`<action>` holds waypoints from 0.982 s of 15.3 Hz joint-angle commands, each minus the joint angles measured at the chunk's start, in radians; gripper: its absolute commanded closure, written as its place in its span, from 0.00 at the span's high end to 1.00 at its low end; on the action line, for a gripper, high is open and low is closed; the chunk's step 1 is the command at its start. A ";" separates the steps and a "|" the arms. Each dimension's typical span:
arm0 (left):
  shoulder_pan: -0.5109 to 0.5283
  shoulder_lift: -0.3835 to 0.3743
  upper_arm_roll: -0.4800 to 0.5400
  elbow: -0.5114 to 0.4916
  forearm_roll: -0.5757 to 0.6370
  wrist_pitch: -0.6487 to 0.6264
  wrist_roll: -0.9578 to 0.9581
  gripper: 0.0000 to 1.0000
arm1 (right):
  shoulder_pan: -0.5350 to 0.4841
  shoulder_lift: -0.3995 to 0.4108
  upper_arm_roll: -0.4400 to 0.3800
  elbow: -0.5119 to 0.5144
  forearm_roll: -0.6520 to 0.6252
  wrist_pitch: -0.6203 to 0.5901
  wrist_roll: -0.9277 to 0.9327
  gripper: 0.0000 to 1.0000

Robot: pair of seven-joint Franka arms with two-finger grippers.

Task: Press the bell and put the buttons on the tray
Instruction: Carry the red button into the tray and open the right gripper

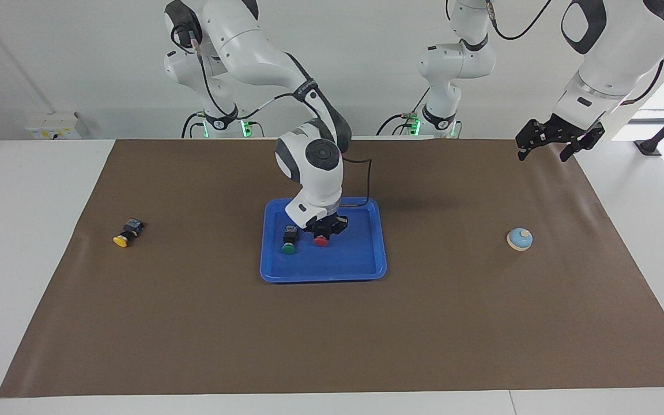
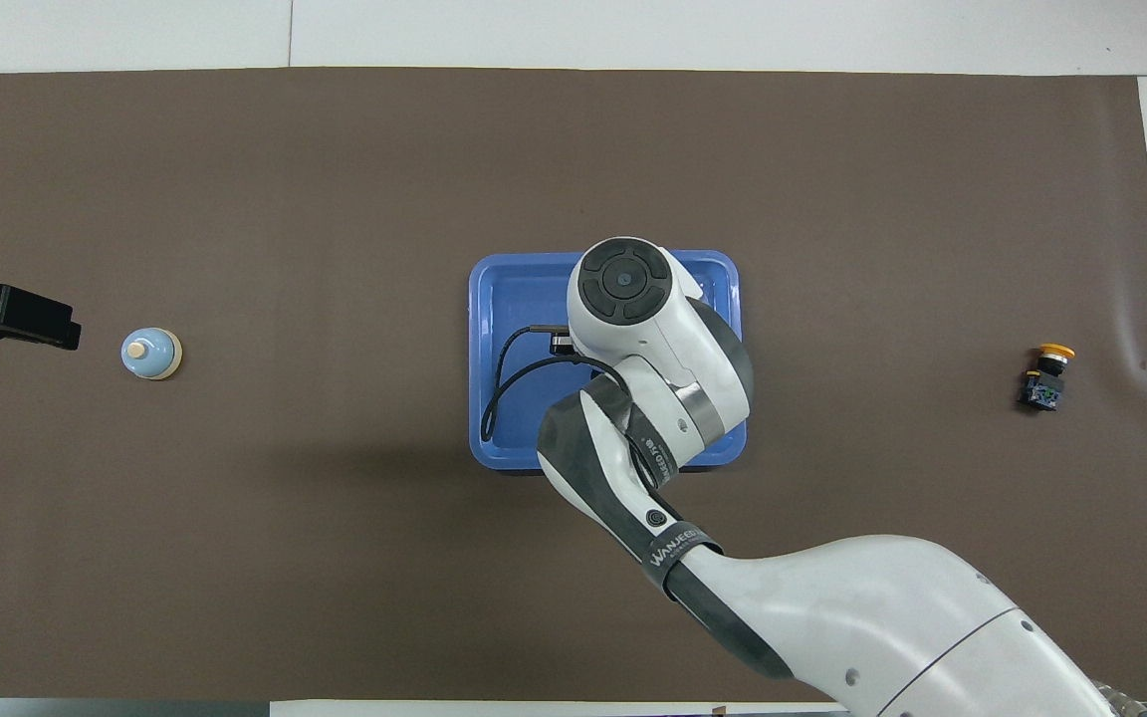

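Observation:
My right gripper [image 1: 324, 229] hangs low over the blue tray [image 1: 366, 271], shut on the red button [image 1: 321, 241]. The green button [image 1: 289, 241] lies in the tray beside it, toward the right arm's end. In the overhead view the right arm covers both of them, and only part of the tray shows. The yellow button [image 1: 127, 233] [image 2: 1045, 376] lies on the brown mat toward the right arm's end of the table. The bell [image 1: 519, 238] [image 2: 150, 354] stands toward the left arm's end. My left gripper [image 1: 551, 141] [image 2: 46, 332] waits open, raised beside the bell.
A brown mat [image 1: 332, 334] covers the white table. A black cable [image 1: 361, 173] loops from the right wrist over the tray's side nearest the bell.

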 commanded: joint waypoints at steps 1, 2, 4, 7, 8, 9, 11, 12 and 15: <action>-0.006 -0.007 0.006 -0.004 -0.004 0.008 -0.012 1.00 | -0.015 -0.027 0.006 -0.054 0.006 0.052 -0.010 0.00; -0.006 -0.007 0.006 -0.004 -0.004 0.008 -0.012 1.00 | -0.015 -0.029 0.006 -0.056 0.006 0.052 -0.008 0.40; -0.006 -0.007 0.006 -0.004 -0.004 0.008 -0.012 1.00 | -0.018 -0.029 0.006 -0.048 0.007 0.040 -0.005 1.00; -0.006 -0.007 0.006 -0.004 -0.004 0.008 -0.012 1.00 | -0.041 -0.035 0.002 -0.002 0.012 -0.027 0.021 1.00; -0.006 -0.007 0.006 -0.004 -0.004 0.008 -0.012 1.00 | -0.056 -0.041 0.003 0.025 0.013 -0.060 0.038 1.00; -0.006 -0.007 0.006 -0.004 -0.004 0.008 -0.012 1.00 | -0.072 -0.049 0.003 0.044 0.024 -0.089 0.042 1.00; -0.006 -0.007 0.006 -0.004 -0.004 0.008 -0.012 1.00 | -0.119 -0.088 0.000 0.058 0.053 -0.140 0.033 1.00; -0.006 -0.007 0.006 -0.004 -0.004 0.008 -0.012 1.00 | -0.159 -0.113 0.000 0.058 0.049 -0.166 0.023 1.00; -0.006 -0.007 0.006 -0.004 -0.004 0.008 -0.012 1.00 | -0.289 -0.171 -0.006 0.053 0.024 -0.232 -0.156 1.00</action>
